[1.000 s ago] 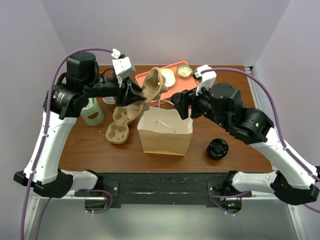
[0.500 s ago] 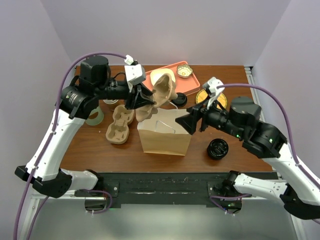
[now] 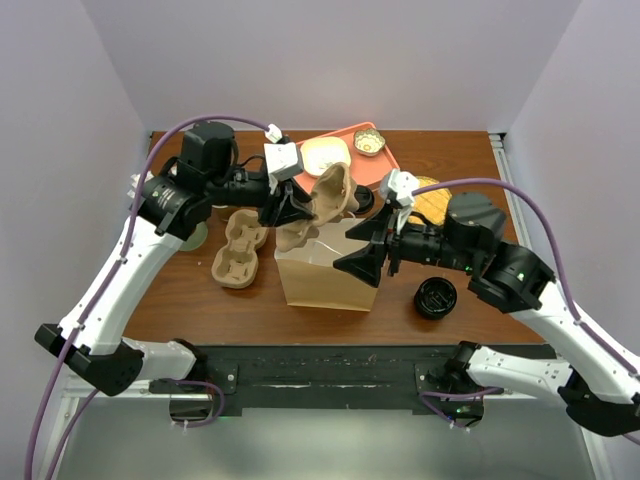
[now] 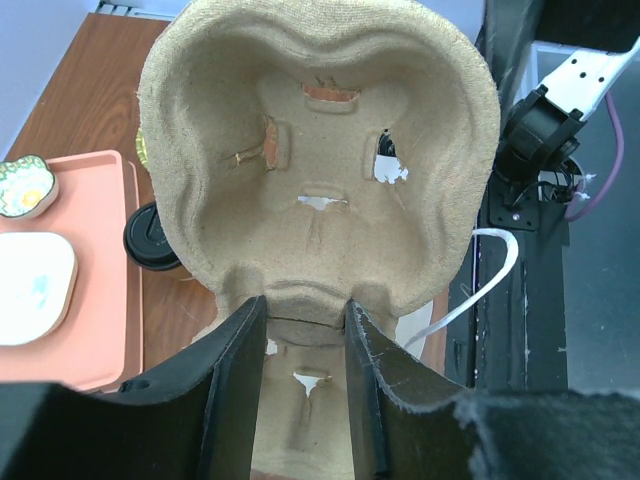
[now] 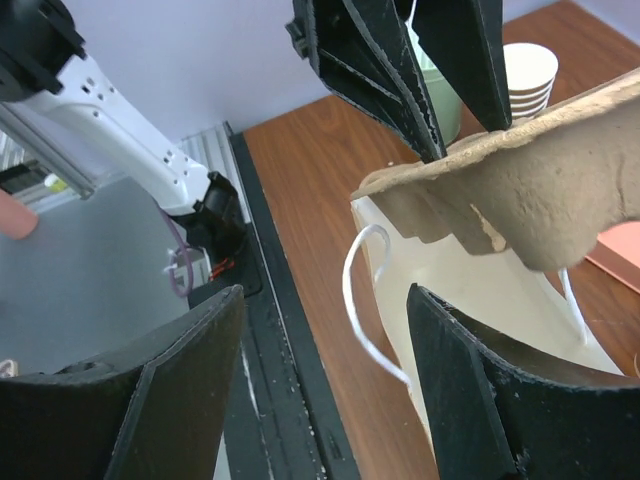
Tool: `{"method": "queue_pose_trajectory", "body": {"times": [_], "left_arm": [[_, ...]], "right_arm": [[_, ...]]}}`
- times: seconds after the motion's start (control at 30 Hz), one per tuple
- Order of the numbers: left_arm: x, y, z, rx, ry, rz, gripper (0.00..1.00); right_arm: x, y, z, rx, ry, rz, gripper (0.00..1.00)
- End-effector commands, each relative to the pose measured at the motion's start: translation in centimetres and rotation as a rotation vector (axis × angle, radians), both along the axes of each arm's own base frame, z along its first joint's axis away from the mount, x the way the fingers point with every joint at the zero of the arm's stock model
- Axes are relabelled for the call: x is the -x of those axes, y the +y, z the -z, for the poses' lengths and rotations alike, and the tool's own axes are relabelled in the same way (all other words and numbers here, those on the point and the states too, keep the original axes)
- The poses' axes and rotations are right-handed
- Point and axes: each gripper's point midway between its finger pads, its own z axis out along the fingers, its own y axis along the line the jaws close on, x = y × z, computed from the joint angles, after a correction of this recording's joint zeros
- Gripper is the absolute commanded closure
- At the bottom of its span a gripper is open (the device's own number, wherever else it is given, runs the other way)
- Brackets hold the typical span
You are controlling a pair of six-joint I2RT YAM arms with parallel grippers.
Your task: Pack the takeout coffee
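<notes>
Above the paper bag (image 3: 322, 282), a pulp cup carrier (image 4: 320, 150) is clamped by the left gripper (image 4: 305, 305), best lowered level; the right gripper (image 5: 325, 292) is spread apart. The takeout coffee (image 4: 150, 238) is stood behind the bag.

Two pulp carriers (image 3: 238, 255), one paper bag (image 3: 325, 282), one tray (image 3: 383, 158).

- Your top view looks down from behind the arm bases, whole table (image 3: 180, 290).
- Left wrist view: past the left gripper (image 4: 305, 310), tight on the cup carrier (image 4: 320, 150).
- Right wrist view: past the right gripper (image 5: 325, 295) toward the paper bag (image 5: 480, 290); all share the carrier.
</notes>
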Motion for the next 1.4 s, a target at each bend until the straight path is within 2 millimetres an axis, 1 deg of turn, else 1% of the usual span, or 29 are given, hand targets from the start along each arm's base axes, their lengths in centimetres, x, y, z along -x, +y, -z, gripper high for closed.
{"method": "queue_pose_trajectory", "body": {"times": [0.0, 0.03, 0.17, 0.2, 0.33, 0.37, 0.4, 0.43, 0.5, 0.53, 0.6, 0.63, 0.87, 1.1, 1.13, 1.2, 1.3, 1.37], "left_arm": [[0.5, -0.3, -1.9, 0.048, -0.093, 0.039, 0.92], [0.5, -0.3, -1.8, 0.048, -0.093, 0.04, 0.92], [0.4, -0.4, -1.1, 0.036, -0.087, 0.042, 0.92], [0.4, -0.3, -1.0, 0.034, -0.085, 0.042, 0.92], [0.3, -0.1, -0.1, 0.014, -0.078, 0.035, 0.93], [0.4, -0.1, 0.3, 0.006, -0.075, 0.038, 0.93], [0.5, -0.1, 0.5, -0.003, -0.069, 0.037, 0.93], [0.4, 0.0, 0.7, -0.009, -0.071, 0.032, 0.93], [0.5, 0.2, 1.1, -0.024, -0.069, 0.029, 0.93], [0.3, 0.3, 1.4, -0.033, -0.066, 0.02, 0.93], [0.3, 0.3, 1.8, -0.048, -0.065, 0.02, 0.93], [0.2, 0.4, 1.9, -0.052, -0.065, 0.015, 0.93], [0.0, 0.2, 2.8, -0.073, -0.059, 0.013, 0.93], [0.3, 0.1, 4.1, -0.099, -0.037, 0.019, 0.94], [0.4, 0.0, 4.2, -0.101, -0.035, 0.021, 0.94], [0.5, 0.1, 4.3, -0.107, -0.033, 0.021, 0.94], [0.6, -0.1, 4.4, -0.107, -0.029, 0.027, 0.94], [0.7, -0.4, 4.4, -0.102, -0.028, 0.03, 0.94]], "right_arm": [[-0.3, 0.7, -0.7, -0.028, -0.097, -0.037, 0.29], [-0.5, 0.8, -0.9, -0.035, -0.111, -0.036, 0.29], [-0.8, 1.0, 0.2, -0.009, -0.123, -0.042, 0.32], [-0.5, 1.1, 0.3, -0.009, -0.129, -0.061, 0.33], [0.4, 1.7, 0.5, -0.019, -0.143, -0.135, 0.43], [0.5, 1.9, 0.6, -0.016, -0.142, -0.145, 0.51], [0.5, 1.9, 0.7, -0.011, -0.15, -0.148, 0.56], [0.5, 1.8, 1.0, -0.003, -0.143, -0.146, 0.67], [0.4, 1.7, 1.0, 0.009, -0.179, -0.147, 0.79], [0.5, 1.6, 1.1, 0.013, -0.179, -0.153, 0.88], [0.8, 1.4, 1.0, 0.009, -0.19, -0.162, 0.94], [0.9, 1.5, 1.3, 0.015, -0.184, -0.172, 0.99], [2.6, 1.6, 2.3, 0.01, -0.166, -0.259, 1.0], [2.3, 1.1, 3.2, 0.051, -0.15, -0.236, 1.0], [2.2, 1.0, 3.2, 0.054, -0.154, -0.226, 0.98], [1.8, 0.8, 3.3, 0.061, -0.152, -0.201, 0.87], [1.6, 0.6, 3.1, 0.056, -0.16, -0.181, 0.78], [1.4, 0.6, 3.1, 0.057, -0.158, -0.172, 0.77]]}}
